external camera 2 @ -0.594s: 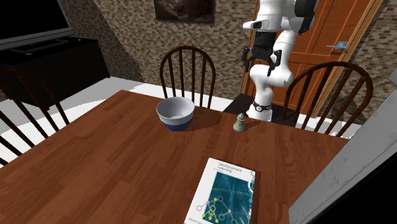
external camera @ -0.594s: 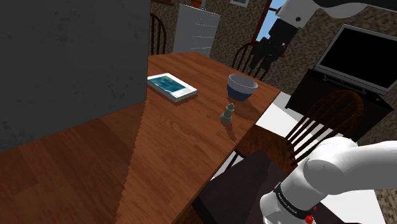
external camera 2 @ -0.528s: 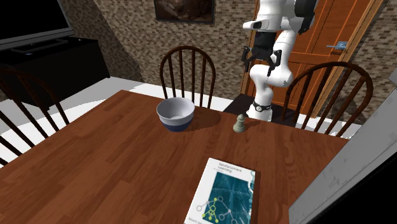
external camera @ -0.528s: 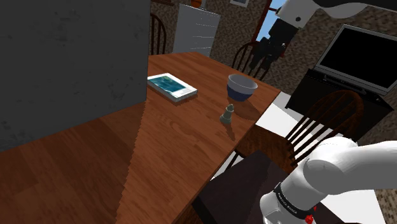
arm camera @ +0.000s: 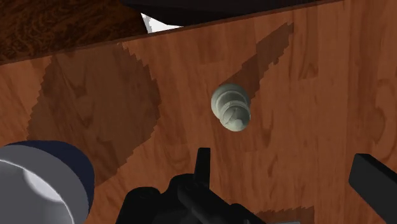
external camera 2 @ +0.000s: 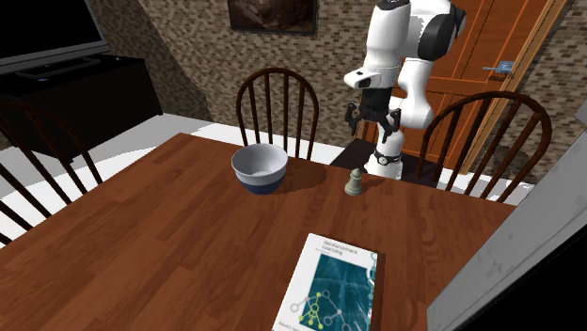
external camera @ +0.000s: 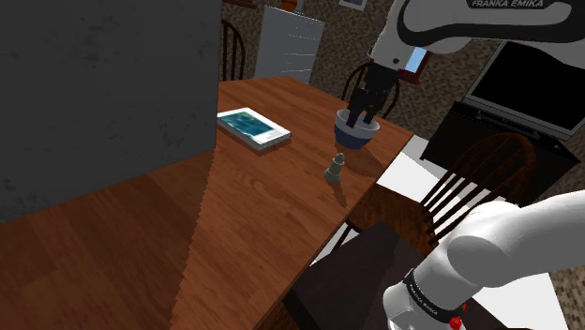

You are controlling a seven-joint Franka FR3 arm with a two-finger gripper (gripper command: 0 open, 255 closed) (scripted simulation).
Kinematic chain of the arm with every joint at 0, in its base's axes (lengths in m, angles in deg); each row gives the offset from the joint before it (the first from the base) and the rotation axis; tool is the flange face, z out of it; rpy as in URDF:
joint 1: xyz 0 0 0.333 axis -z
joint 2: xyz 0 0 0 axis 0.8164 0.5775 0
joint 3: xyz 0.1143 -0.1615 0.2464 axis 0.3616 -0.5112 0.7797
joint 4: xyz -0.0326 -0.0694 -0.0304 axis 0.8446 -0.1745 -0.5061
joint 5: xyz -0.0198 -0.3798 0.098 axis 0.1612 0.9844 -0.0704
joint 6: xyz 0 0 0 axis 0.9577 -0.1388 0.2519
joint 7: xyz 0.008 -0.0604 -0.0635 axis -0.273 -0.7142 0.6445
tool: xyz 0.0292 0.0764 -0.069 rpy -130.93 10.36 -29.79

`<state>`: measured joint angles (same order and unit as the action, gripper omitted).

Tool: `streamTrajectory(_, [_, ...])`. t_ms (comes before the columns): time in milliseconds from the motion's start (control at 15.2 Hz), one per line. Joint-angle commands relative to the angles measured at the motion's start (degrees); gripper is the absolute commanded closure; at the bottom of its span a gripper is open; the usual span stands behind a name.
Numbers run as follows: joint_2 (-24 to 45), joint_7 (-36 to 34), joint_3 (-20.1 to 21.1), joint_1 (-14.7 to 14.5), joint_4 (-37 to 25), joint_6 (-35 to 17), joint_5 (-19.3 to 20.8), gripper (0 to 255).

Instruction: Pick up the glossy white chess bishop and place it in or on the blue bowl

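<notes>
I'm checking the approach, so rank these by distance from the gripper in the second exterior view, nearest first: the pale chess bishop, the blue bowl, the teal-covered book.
1. Pale chess bishop, standing almost under the open black gripper.
2. Blue bowl with a pale inside, farther toward that view's left.
3. Teal-covered book, lying nearest the camera.

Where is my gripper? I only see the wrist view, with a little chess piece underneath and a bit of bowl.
Observer: The gripper hangs high above the table, near its edge, almost over the bishop.
Operator: Is anything else on the table?
Observer: Yes, a book with a blue-green cover lies flat, away from the blue bowl.
Operator: What's behind the bowl?
Observer: A wooden chair stands right behind it.
</notes>
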<state>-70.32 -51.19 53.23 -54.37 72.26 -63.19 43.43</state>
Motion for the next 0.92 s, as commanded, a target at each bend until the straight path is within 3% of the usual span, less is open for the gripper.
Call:
streamTrajectory(0, [3.6, 1.2, -0.1, -0.2, 0.6, -1.5, 0.6, 0])
streamTrajectory(396, [13.7, 4.1, -0.2, -0.5, 1.1, -5.1, 2.4, 0])
streamTrajectory(858, [14.4, 4.1, -0.3, -0.4, 5.9, -10.7, 2.4, 0])
